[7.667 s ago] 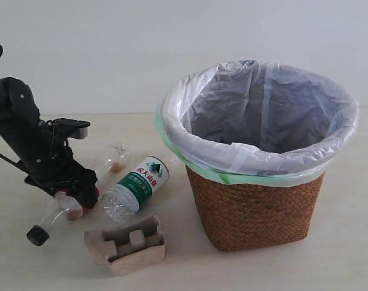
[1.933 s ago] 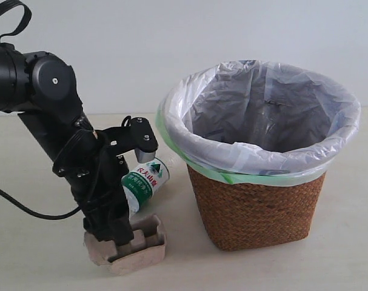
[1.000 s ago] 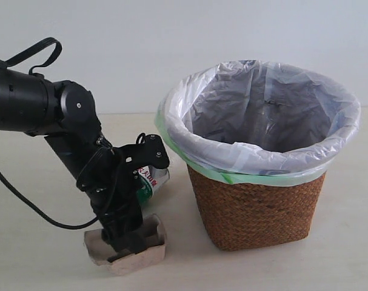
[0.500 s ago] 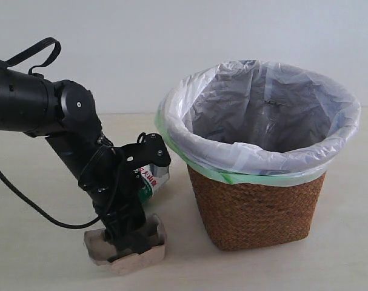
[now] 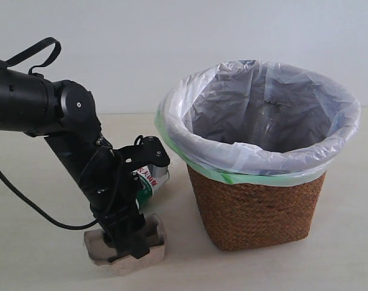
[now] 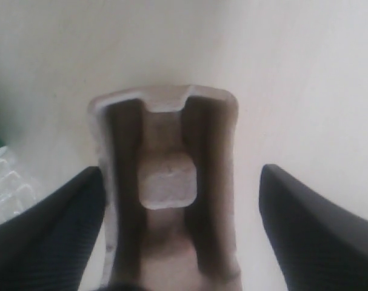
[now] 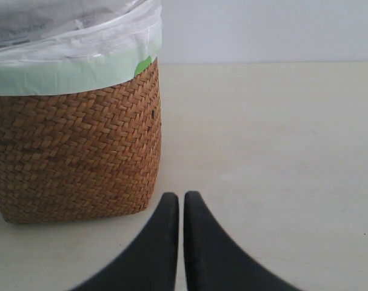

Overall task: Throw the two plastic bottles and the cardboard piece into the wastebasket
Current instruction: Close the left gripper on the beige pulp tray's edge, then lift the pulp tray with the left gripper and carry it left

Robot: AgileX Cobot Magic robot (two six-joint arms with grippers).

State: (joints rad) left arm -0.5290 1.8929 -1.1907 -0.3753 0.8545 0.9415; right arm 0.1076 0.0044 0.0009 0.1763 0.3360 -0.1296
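The beige moulded cardboard piece lies on the table to the left of the wastebasket. My left gripper is down over it and open, one dark finger on each long side. One finger is at the tray's edge and the other stands clear of it. The green-label bottle lies just behind, partly hidden by the arm. The red-label bottle is out of view. The wicker wastebasket stands at the right. Beside its base my right gripper is shut on nothing.
The pale table spreads round the basket. The white bag liner with a green edge overhangs the rim. A black cable trails from the left arm across the table.
Over the last second my left gripper has held still over the cardboard piece. The green-label bottle and the basket have stayed put.
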